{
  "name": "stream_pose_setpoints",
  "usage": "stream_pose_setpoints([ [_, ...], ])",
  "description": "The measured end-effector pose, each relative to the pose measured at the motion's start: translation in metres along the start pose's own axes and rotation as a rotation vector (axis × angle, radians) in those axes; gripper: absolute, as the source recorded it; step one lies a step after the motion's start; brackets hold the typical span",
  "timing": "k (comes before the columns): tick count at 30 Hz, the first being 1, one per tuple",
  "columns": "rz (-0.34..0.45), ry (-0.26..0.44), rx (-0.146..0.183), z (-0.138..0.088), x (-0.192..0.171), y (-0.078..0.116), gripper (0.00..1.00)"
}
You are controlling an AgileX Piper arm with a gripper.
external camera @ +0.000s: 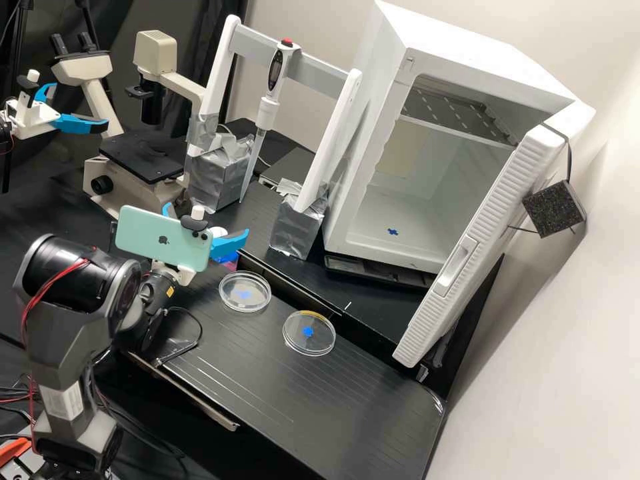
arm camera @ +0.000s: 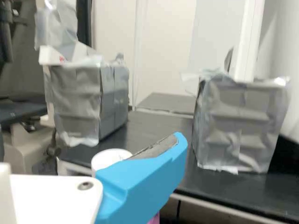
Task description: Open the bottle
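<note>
In the high view my gripper (external camera: 211, 224) is over the back edge of the black bench, its blue fingers spread apart and partly behind the mounted phone. The bottle's white cap (external camera: 219, 233) is close by the nearer finger, with the bottle's blue and purple body (external camera: 227, 257) partly hidden below. In the wrist view one blue finger of my gripper (arm camera: 145, 179) crosses in front of the bottle; its white cap (arm camera: 108, 157) rises behind that finger, and a sliver of purple is visible below. The cap looks seated on the bottle. Whether either finger touches it, I cannot tell.
Two round clear dishes (external camera: 245, 291) (external camera: 309, 333) lie on the front bench. Foil-wrapped blocks (external camera: 297, 227) hold a white frame with a pipette (external camera: 268, 110) behind. A microscope (external camera: 143, 157) stands at the back left, a white open-doored cabinet (external camera: 383, 133) at the right.
</note>
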Motion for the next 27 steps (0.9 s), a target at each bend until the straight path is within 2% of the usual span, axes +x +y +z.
stream_pose_setpoints([
  [2, -0.003, -0.015, -0.002, 0.004, 0.001, -0.001, 1.0],
  [3, 0.001, -0.022, -0.002, 0.005, 0.002, 0.0, 0.0],
  [10, 0.02, -0.053, -0.005, 0.013, 0.004, 0.004, 0.0],
  [27, 0.02, -0.054, -0.004, 0.013, 0.004, 0.004, 0.0],
])
